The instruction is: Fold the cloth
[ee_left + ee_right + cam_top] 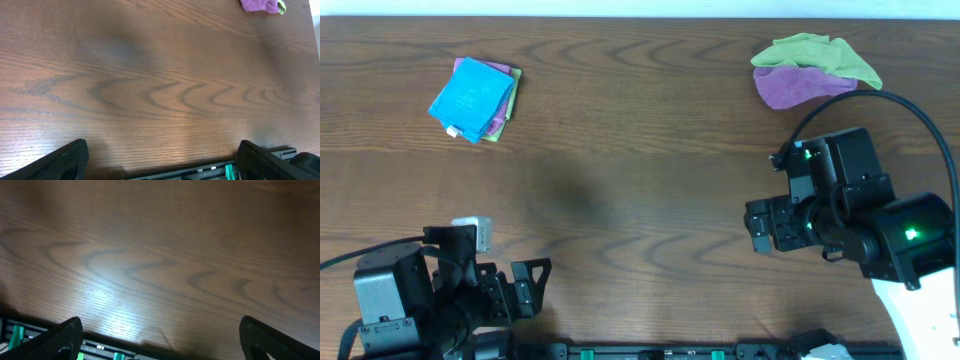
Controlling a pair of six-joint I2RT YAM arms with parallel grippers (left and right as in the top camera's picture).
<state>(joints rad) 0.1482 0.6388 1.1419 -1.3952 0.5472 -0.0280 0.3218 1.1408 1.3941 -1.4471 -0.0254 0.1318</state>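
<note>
Two grippers hang released, jaws wide apart and holding nothing: our left gripper (535,287) at the table's (640,170) near-left edge, our right gripper (756,228) toward the right. We see the cloth (472,97) lying flat at far left, stacked on a purple cloth (499,68) and a lime-green cloth (515,92), well apart from both.

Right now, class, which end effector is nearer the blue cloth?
Left. The left end effector is nearly straight below the blue cloth in the overhead view; the right end effector is farther, off to its right.
</note>
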